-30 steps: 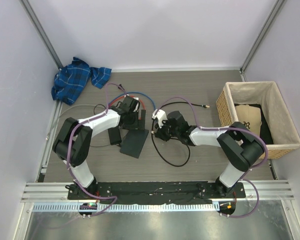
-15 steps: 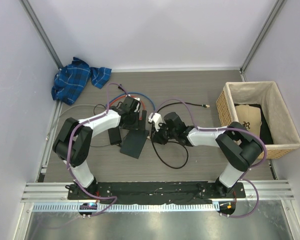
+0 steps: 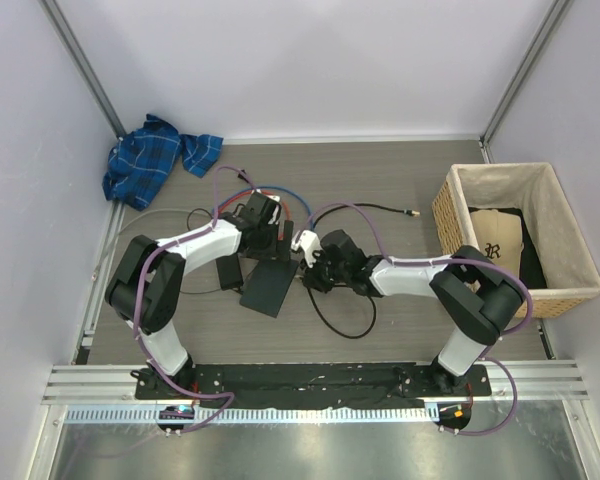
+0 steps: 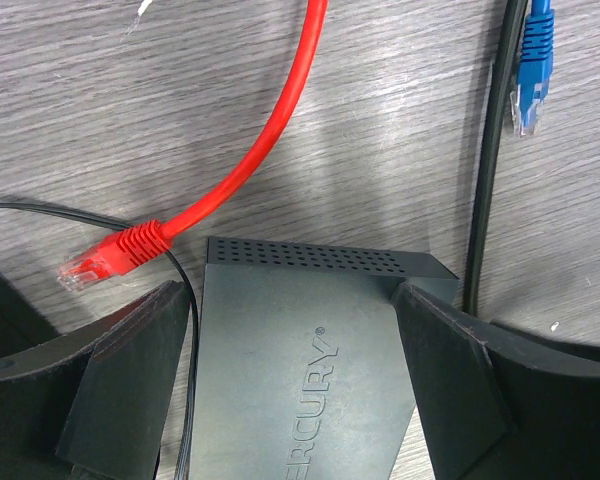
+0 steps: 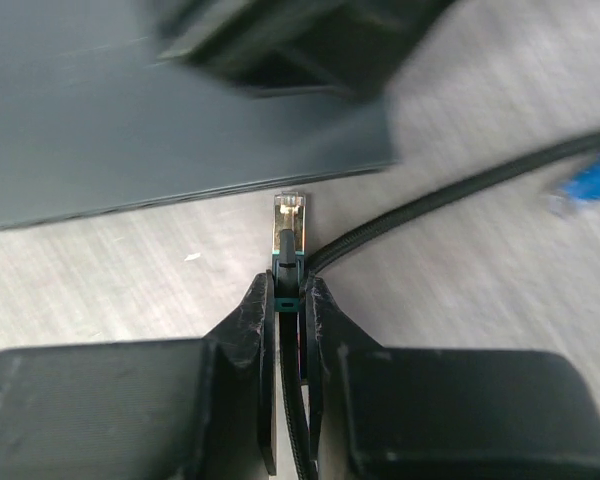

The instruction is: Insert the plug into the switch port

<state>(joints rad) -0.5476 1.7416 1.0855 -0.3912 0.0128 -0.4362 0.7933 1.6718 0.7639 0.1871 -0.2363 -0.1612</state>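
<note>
The switch is a flat dark grey box (image 3: pixel 266 288) (image 4: pixel 300 370) marked MERCURY. My left gripper (image 3: pixel 269 250) (image 4: pixel 292 300) straddles its far end, jaws wide open at its two side edges. My right gripper (image 3: pixel 316 270) (image 5: pixel 290 290) is shut on the plug (image 5: pixel 289 222), a clear connector on a black cable. The plug's tip sits just short of the switch's thin edge (image 5: pixel 180 195), which lies across the top of the right wrist view. The switch port itself cannot be made out on that edge.
A red cable's plug (image 4: pixel 105 255) and a blue plug (image 4: pixel 530 70) lie on the table beyond the switch, beside a black cable (image 4: pixel 488 180). A black adapter brick (image 3: pixel 229 270) lies left of the switch. A plaid cloth (image 3: pixel 155 160) lies back left, a wicker basket (image 3: pixel 500 170) right.
My right gripper has moved left with the plug, closing in on the switch's right edge. The left gripper and the switch have stayed put.
</note>
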